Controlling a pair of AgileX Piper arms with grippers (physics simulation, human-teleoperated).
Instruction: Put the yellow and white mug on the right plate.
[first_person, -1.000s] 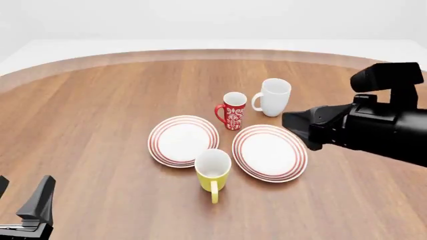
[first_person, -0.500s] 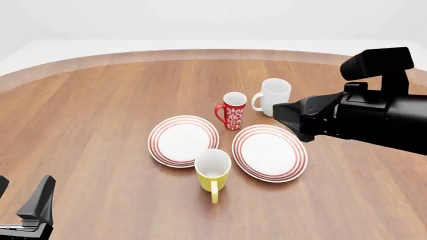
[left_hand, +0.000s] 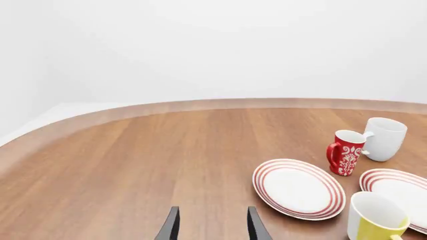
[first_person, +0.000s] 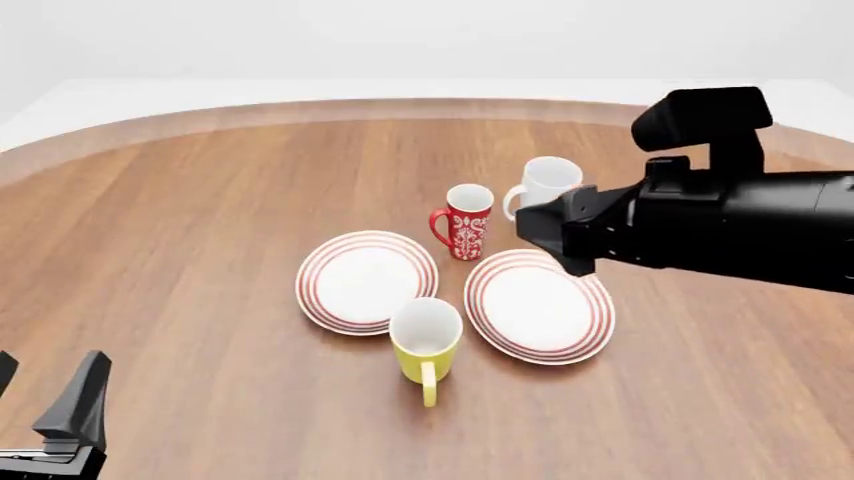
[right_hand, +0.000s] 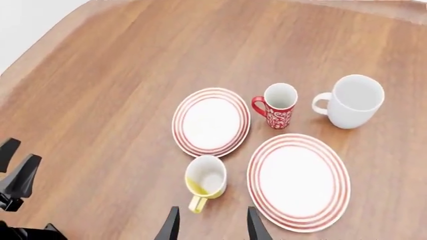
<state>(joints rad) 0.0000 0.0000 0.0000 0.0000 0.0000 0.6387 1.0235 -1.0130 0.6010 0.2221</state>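
Observation:
The yellow and white mug (first_person: 427, 345) stands upright on the table in front of the gap between the two plates, its handle toward the near side. It also shows as the mug (right_hand: 205, 179) in the right wrist view and the mug (left_hand: 375, 225) in the left wrist view. The right plate (first_person: 539, 305) lies bare just right of it. My right arm (first_person: 694, 225) hangs above the plate's far right side. The right gripper (right_hand: 211, 226) is open, holding nothing, above the far side of the right plate. My left gripper (first_person: 40, 398) stays open at the near left corner, far from the mug.
A matching left plate (first_person: 367, 281) lies left of the mug. Behind the plates stand a red white-patterned mug (first_person: 467, 222) and a larger white mug (first_person: 547, 185), partly covered by my right arm. The round wooden table's far edge (first_person: 400, 105) curves across the back.
My right arm has moved left and a little farther out, now covering part of the white mug. The mugs, plates and left gripper have not moved.

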